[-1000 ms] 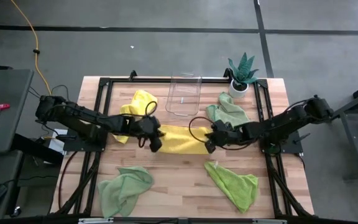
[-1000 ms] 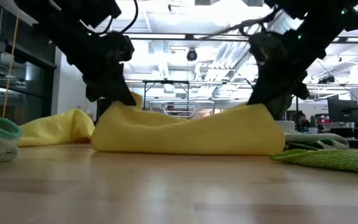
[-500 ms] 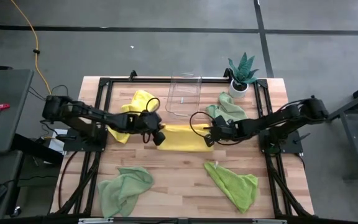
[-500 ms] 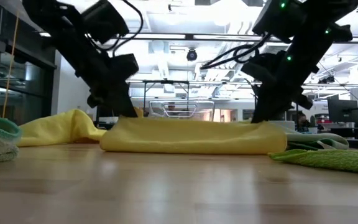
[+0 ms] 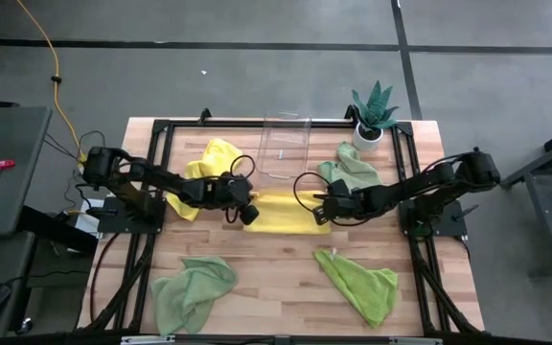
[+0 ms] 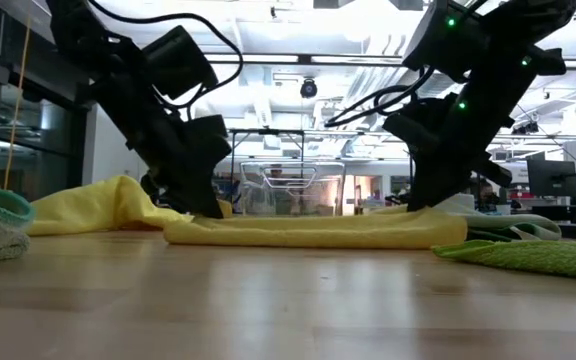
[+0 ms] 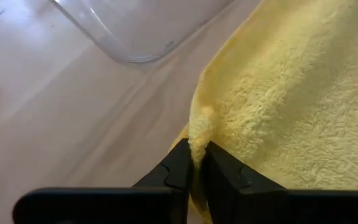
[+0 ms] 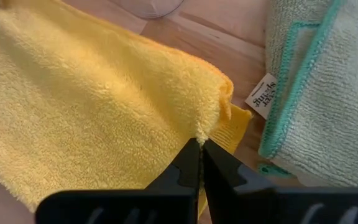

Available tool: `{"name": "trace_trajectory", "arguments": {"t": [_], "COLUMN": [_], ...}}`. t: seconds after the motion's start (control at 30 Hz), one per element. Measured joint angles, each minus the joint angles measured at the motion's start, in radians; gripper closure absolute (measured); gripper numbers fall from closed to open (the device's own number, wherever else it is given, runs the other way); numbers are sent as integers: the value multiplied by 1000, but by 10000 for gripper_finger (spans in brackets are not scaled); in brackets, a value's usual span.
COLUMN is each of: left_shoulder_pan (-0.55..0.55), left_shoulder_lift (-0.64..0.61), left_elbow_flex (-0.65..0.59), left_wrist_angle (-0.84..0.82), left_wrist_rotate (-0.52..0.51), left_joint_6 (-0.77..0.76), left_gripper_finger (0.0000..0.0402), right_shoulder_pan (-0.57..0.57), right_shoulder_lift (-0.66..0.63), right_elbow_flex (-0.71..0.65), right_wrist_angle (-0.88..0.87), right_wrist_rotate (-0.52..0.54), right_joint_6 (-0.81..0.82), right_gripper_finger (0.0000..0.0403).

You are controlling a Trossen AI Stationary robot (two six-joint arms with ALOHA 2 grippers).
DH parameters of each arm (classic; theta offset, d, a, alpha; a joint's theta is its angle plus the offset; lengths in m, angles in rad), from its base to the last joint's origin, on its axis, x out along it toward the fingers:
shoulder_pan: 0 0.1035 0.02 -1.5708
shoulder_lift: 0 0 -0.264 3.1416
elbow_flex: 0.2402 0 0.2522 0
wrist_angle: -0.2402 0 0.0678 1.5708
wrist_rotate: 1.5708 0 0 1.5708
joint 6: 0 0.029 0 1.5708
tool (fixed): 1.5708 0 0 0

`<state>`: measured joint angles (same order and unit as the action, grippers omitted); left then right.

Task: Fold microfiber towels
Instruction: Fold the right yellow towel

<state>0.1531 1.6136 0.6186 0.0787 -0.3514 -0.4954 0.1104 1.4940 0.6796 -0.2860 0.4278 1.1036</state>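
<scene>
The folded yellow towel [image 5: 283, 212] lies flat on the wooden table [image 5: 276, 287] as a long, low strip of thick, nubbly terry pile, held at both ends. The left gripper [image 5: 248, 213] pinches one end: in the left wrist view its two dark fingers [image 7: 178, 168] stand nearly together, with a small ridge of yellow pile caught between them. The right gripper [image 5: 320, 213] pinches the other end, its fingertips pressed tight on the doubled corner, where a thinner flat-woven hem peeks out under the fluffy top layer.

Just beyond the left gripper's tips sits the clear plastic bin [image 5: 285, 146], smooth and glossy with rounded corners. Beside the right gripper's tips lies a pale mint towel [image 5: 351, 171], softer and finer in nap, edged in teal stitching and bearing a small white printed label [image 8: 260, 95].

Five cloths can be counted from above: two yellow, the held strip and a second yellow towel [image 5: 210, 165] lying rumpled behind the left gripper; the mint one; and two lime green towels [image 5: 360, 286] crumpled nearer the table's front edge, one on each side. That makes five for certain; whether the mint heap is one cloth or two, the overhead view does not settle. One spiky green potted plant [image 5: 372, 112] in a white pot stands past the mint towel.
</scene>
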Motion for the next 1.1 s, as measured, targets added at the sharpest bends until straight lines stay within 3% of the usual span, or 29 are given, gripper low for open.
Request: {"name": "trace_trajectory", "arguments": {"t": [0.2, 0.43, 0.67, 0.87, 0.97, 1.1], "left_shoulder_pan": [20, 53, 93, 98, 69, -18], "left_shoulder_lift": [-16, -77, -298, -425, -415, -348], "left_elbow_flex": [0, 0, 0, 1, 1, 0], "left_wrist_angle": [-10, -57, -153, -114, -122, -122], "left_wrist_rotate": [20, 99, 173, 341, 385, 385], "left_joint_6": [1, 38, 121, 103, 98, 152], "left_gripper_finger": [330, 275, 247, 245, 245, 245], "right_shoulder_pan": [-7, -48, -100, -115, -95, -39], "right_shoulder_lift": [0, -27, -173, -268, -266, -244], "right_elbow_flex": [0, 0, 0, 0, -12, -37], "right_wrist_angle": [-2, -9, -56, -110, -117, -80], "right_wrist_rotate": [-4, -21, -35, -235, -327, -361], "right_joint_6": [22, 21, -106, -203, -230, -304], "right_gripper_finger": [384, 261, 159, 144, 144, 143]}}
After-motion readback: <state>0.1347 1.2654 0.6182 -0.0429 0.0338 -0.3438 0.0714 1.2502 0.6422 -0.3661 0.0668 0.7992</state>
